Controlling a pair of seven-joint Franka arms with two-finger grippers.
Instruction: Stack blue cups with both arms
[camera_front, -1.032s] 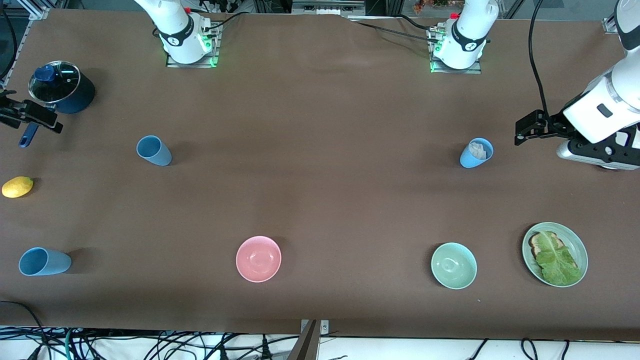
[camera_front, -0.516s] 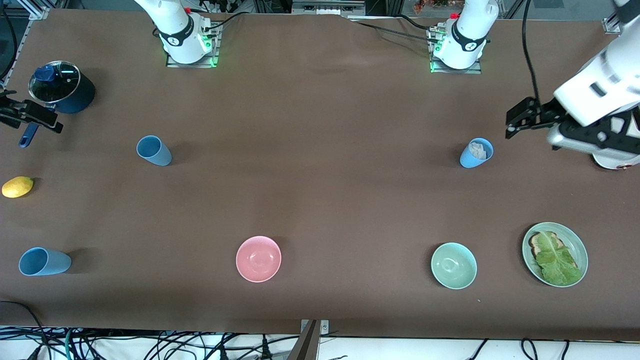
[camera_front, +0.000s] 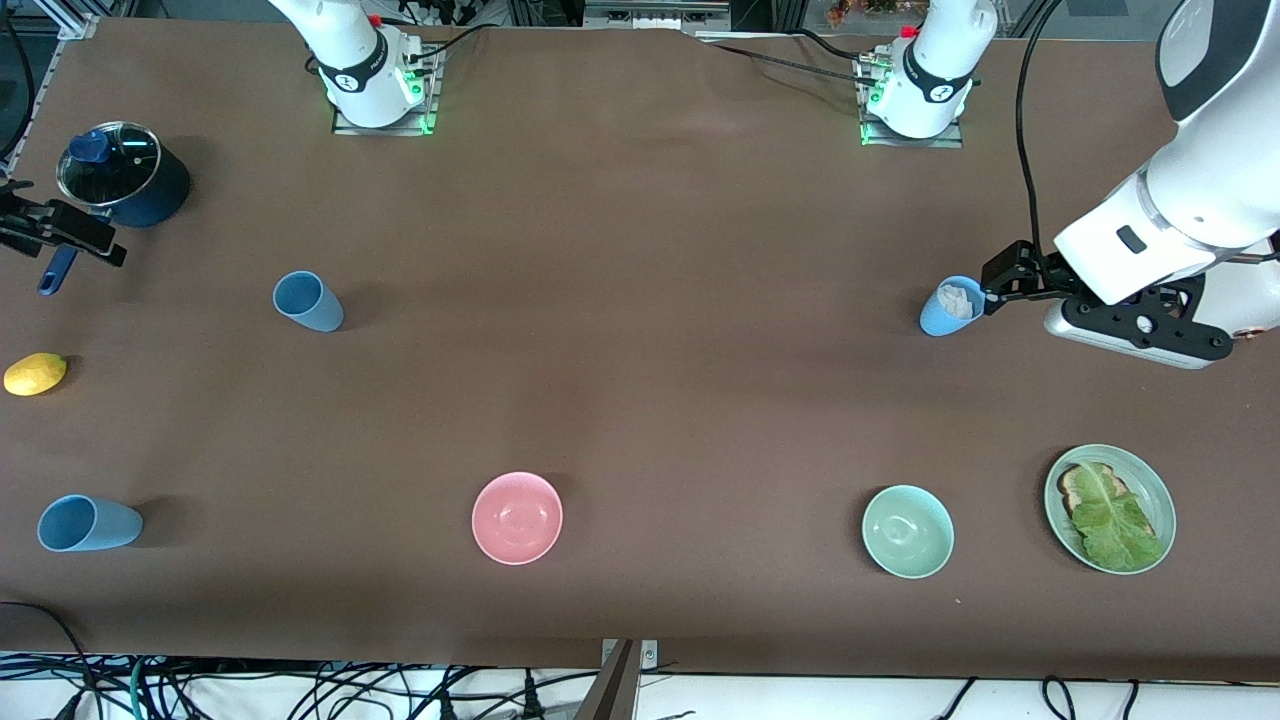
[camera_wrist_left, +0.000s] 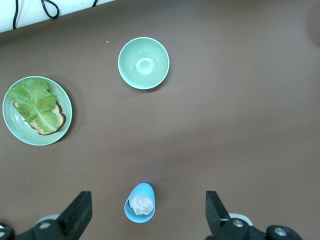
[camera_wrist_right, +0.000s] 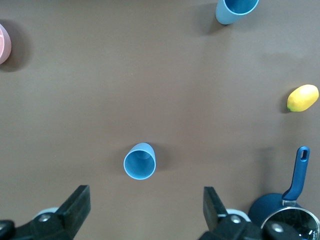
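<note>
A slate-blue cup stands toward the right arm's end of the table; it also shows in the right wrist view. A sky-blue cup with crumpled white paper inside stands toward the left arm's end. My left gripper is open and empty, up in the air beside this cup. In the left wrist view the cup lies between the wide-apart fingers of the gripper. My right gripper waits open and empty over the table next to the pot, and shows in its own view.
A third blue cup is nearer the front camera at the right arm's end. Also there are a navy glass-lidded pot and a lemon. A pink bowl, a green bowl and a plate of toast and lettuce line the front.
My left arm has swung in from the table's end toward the sky-blue cup, bringing its open gripper right beside it. The right arm has not moved.
</note>
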